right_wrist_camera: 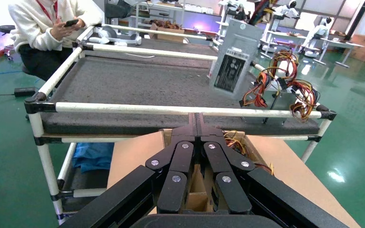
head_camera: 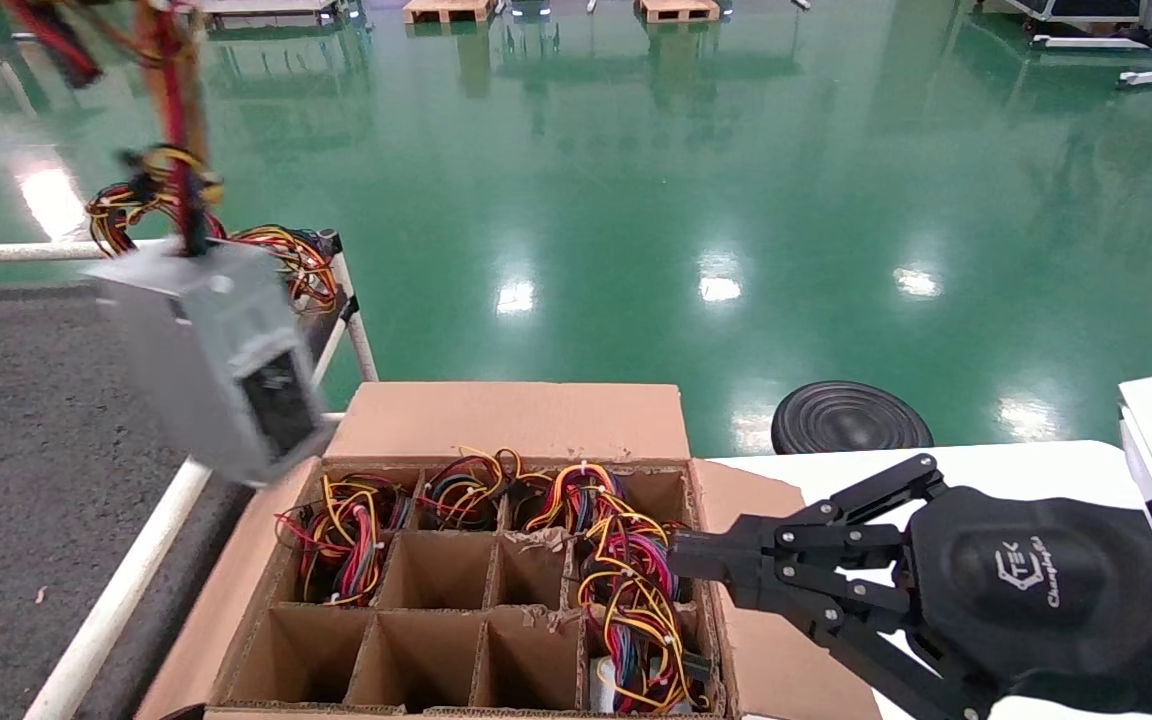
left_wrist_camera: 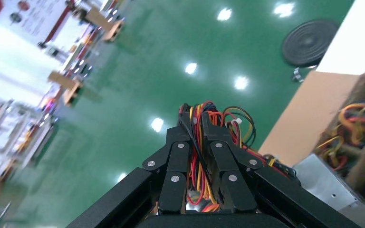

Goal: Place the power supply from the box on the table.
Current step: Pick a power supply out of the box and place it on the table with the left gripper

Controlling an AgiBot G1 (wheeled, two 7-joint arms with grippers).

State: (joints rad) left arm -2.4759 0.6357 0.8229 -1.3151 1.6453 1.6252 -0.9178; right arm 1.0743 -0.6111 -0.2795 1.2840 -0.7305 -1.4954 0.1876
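The left tool point(left_wrist_camera: 198, 137) is closed on the wires point(left_wrist_camera: 197, 161) of the power supply point(head_camera: 221, 365), which hangs below it in the air over the worktop point(head_camera: 26, 420) rail beside the box point(head_camera: 516, 420); the right tool point(head_camera: 681, 560), fingers together and empty, sits over the box's right edge

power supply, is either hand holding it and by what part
The left hand holds the power supply by its wire bundle; the right hand holds nothing.

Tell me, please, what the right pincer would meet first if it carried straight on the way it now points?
Probably the white rail of the worktop beyond the box: the shut right pincer points at it across the box, though depth is hard to judge.
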